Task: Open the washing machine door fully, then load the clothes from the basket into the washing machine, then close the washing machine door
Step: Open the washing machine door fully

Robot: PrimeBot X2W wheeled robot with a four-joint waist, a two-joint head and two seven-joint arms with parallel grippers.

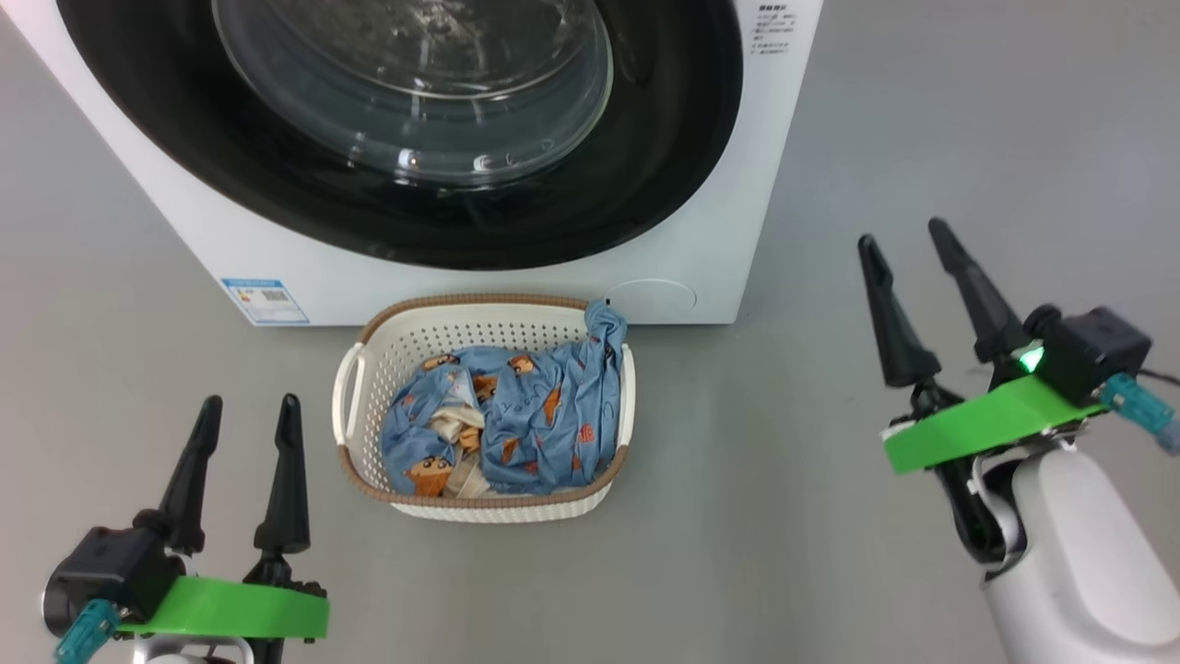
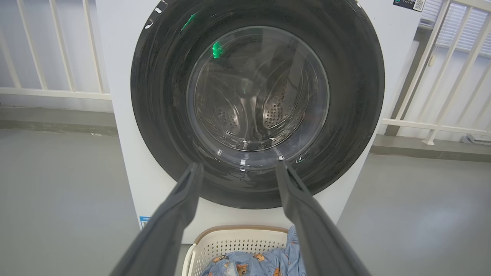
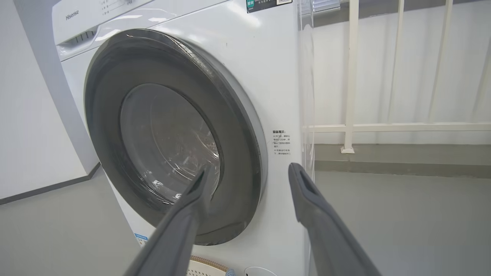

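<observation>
Before the shut washing machine door [image 1: 415, 92] — left fingers [image 1: 286, 480] wide apart, empty | right fingers [image 1: 890, 318] wide apart, empty

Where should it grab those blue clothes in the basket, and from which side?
Probably the bunched fold of the clothes that pokes up over the basket's far right rim. It stands proud of the pile, so it is easy to pinch. Come from above: the basket walls block the sides. The open right end effector is on that side.
</observation>
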